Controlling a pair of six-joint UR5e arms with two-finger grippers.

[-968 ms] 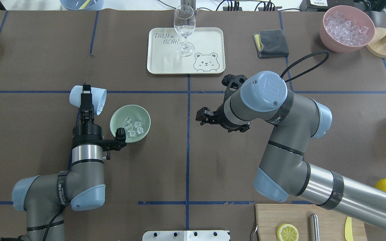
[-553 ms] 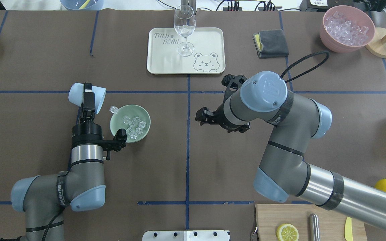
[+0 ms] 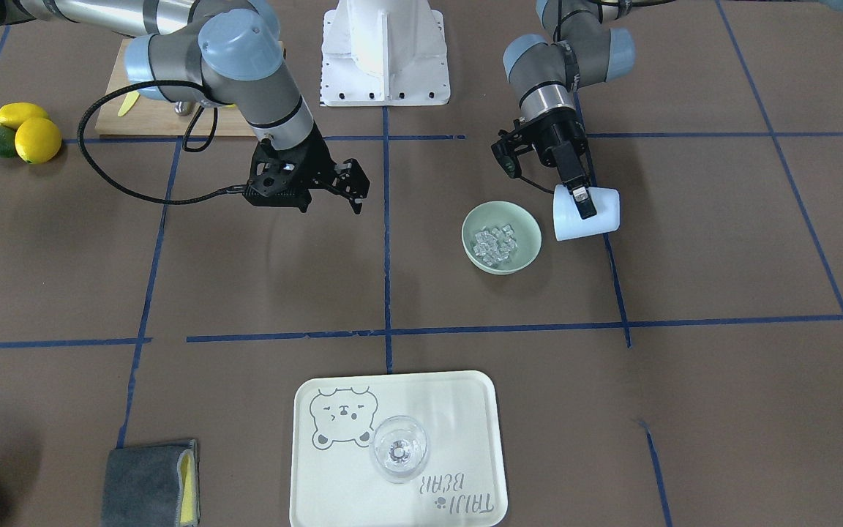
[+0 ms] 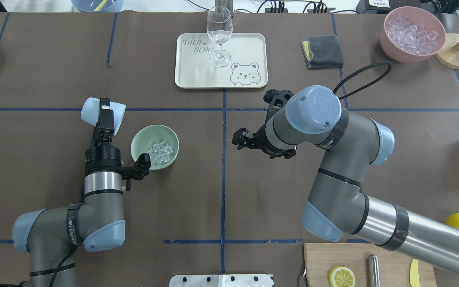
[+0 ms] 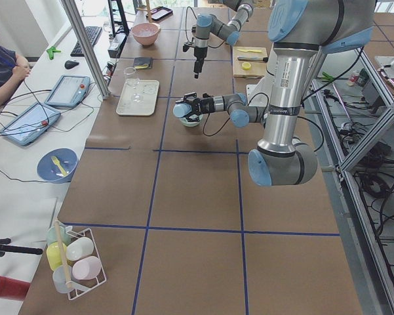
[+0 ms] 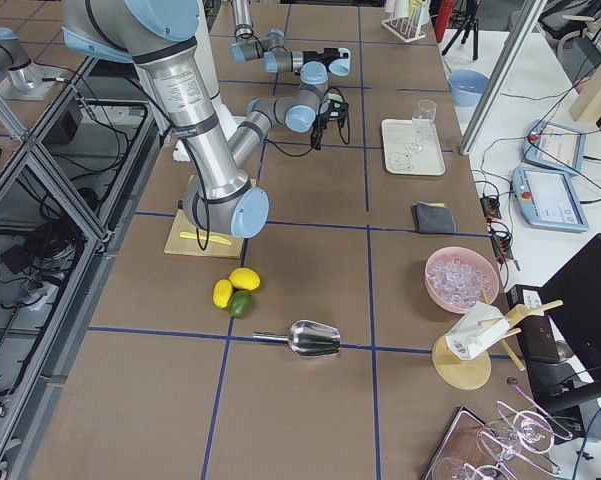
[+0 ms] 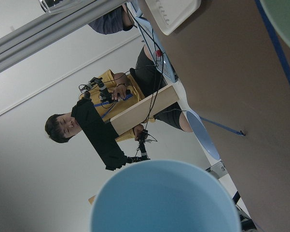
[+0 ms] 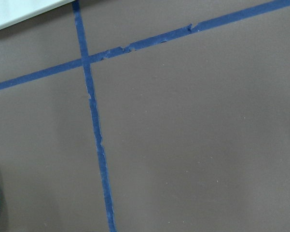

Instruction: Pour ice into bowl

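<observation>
Ice [image 4: 159, 150] sits piled in the mint bowl [image 4: 141, 137]. Left gripper [image 4: 106, 113] is clamped on the tipped blue cup [image 4: 88, 110], just beside the rim. Right gripper [image 3: 352, 187] hangs empty, fingers apart. I'd level the cup slowly so no straggler cube lands outside

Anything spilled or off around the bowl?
Nothing stands out. The ice lies inside the bowl, with no cubes visible on the table around it. The left gripper holds the light blue cup tipped on its side beside the bowl, expected for a pour.
</observation>
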